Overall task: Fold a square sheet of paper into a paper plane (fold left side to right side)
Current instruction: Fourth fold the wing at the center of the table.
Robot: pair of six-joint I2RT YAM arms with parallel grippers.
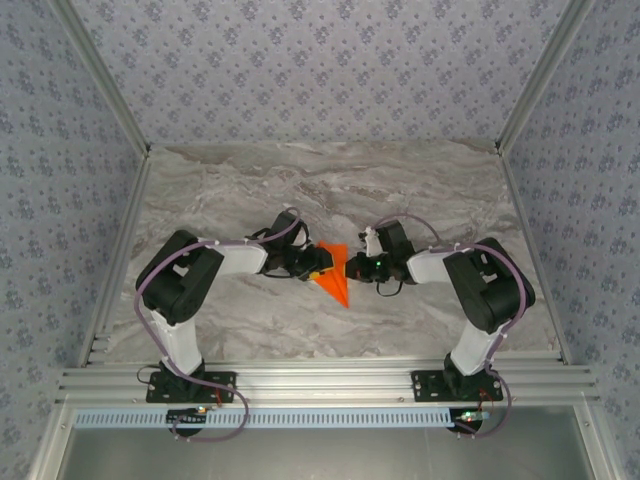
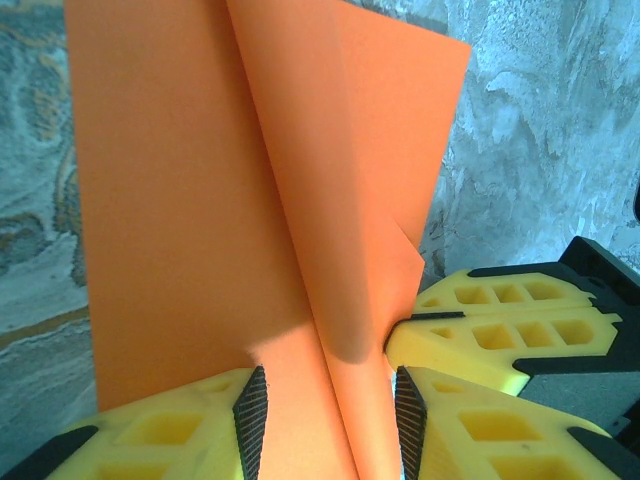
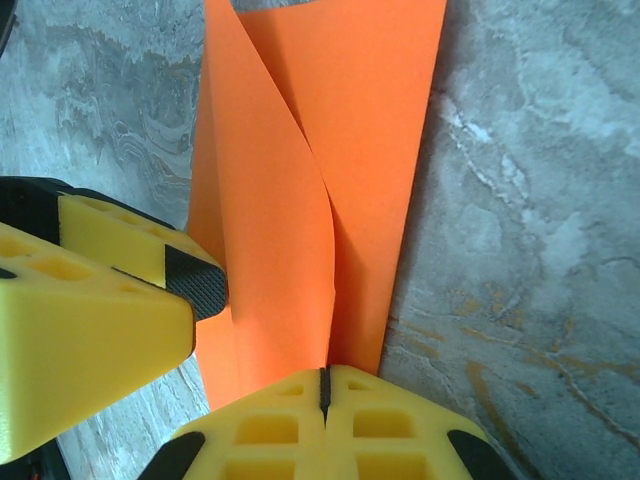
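The square sheet of paper [image 1: 336,278] is bright orange and partly folded, lying at mid-table with a point toward the near edge. In the left wrist view the paper [image 2: 190,200] has a raised flap standing along its centre crease. My left gripper [image 2: 330,425] is open, its black pads either side of that raised fold without pinching it. My right gripper [image 3: 323,385] is shut on the flap's edge of the paper [image 3: 350,120]. In the top view both grippers meet over the sheet, left gripper [image 1: 320,263] and right gripper [image 1: 351,267] almost touching.
The marble-patterned table [image 1: 300,190] stretches behind and around the arms. An aluminium frame rail [image 1: 320,380] runs along the near edge. The right gripper's yellow fingers [image 2: 500,330] sit close beside my left fingers.
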